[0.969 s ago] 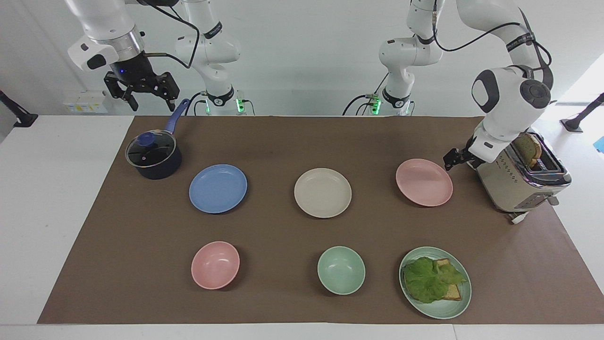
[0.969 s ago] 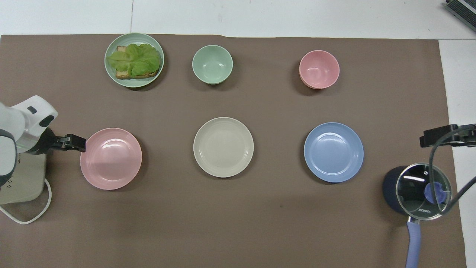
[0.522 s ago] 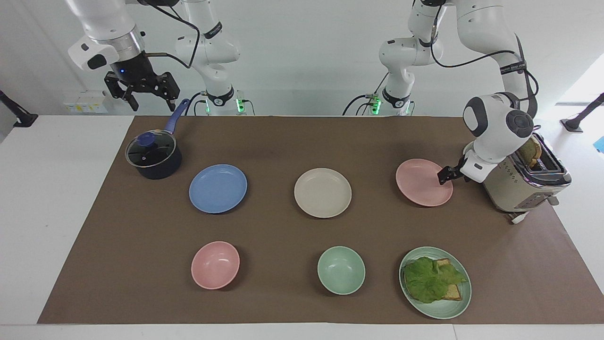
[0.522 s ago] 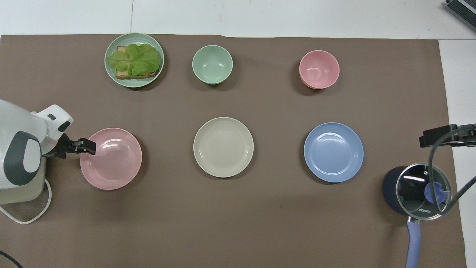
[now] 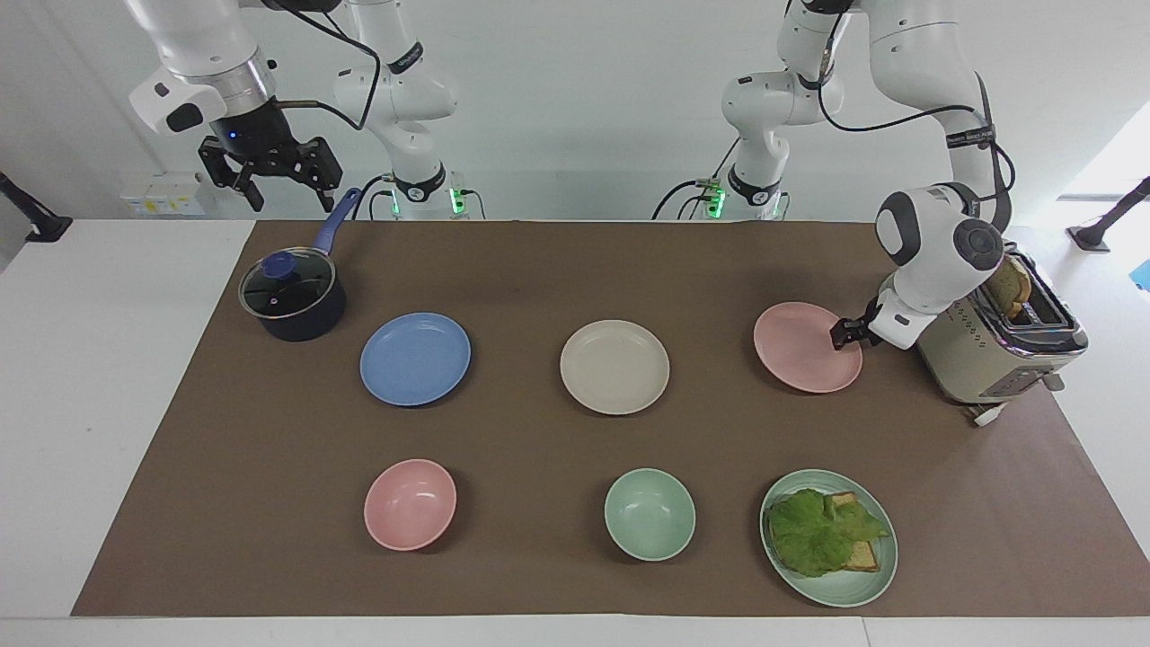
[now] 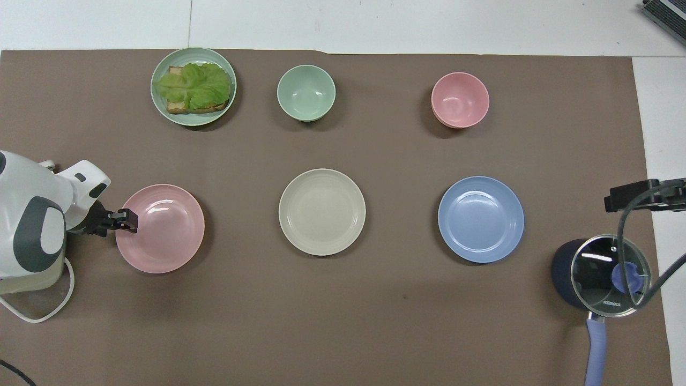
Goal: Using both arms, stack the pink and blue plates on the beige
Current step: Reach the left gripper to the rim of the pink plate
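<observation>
Facing view shows nothing stacked yet: pink plate [image 5: 806, 347], beige plate [image 5: 614, 367] and blue plate [image 5: 415, 358] lie apart in one row on the mat, beige in the middle, pink toward the left arm's end by the toaster [image 5: 999, 346]. Left gripper [image 5: 844, 333] sits at the pink plate's rim, cannot tell if its fingers have clamped it. Right gripper [image 5: 271, 175] waits with fingers apart above the pot [image 5: 292, 296], so both lifts are left.

A brown mat [image 5: 539, 270] covers the table, carrying a lidded dark blue saucepan [image 5: 292, 296] at the right arm's end, a toaster [image 5: 997, 350] holding bread at the left arm's end, and, farthest from the robots, a pink bowl [image 5: 410, 504], a green bowl [image 5: 650, 514] and a green plate [image 5: 862, 584] of lettuce on bread.
</observation>
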Motion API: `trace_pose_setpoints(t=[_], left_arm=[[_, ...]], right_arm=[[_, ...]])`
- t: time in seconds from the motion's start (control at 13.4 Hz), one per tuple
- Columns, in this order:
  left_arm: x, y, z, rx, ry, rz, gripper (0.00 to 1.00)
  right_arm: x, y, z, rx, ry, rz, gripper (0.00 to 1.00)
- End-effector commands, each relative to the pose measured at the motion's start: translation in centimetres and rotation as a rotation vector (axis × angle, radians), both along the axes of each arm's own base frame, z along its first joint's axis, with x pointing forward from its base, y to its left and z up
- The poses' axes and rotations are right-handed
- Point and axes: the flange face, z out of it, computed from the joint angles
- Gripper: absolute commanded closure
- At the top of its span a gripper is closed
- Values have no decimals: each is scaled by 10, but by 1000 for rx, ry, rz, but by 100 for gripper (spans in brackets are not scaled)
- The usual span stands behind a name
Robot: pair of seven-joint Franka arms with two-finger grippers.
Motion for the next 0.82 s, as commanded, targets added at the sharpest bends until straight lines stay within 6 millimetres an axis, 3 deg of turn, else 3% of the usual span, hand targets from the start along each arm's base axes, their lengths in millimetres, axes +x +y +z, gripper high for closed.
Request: trace_pose_setpoints(t=[0.0, 0.22, 0.52, 0.75], left_arm=[[-8, 1, 1, -11, 8, 13, 100], [-6, 2, 9, -16, 38, 0, 100], [13, 7, 74, -33, 107, -31, 100], [20, -4, 118, -133, 114, 4, 100]], right_arm=[[-4, -5, 1, 19, -6, 24, 0], [-4, -5, 1, 20, -4, 23, 0], [-5, -6, 0, 20, 3, 20, 0], [-5, -5, 0, 20, 3, 22, 0]])
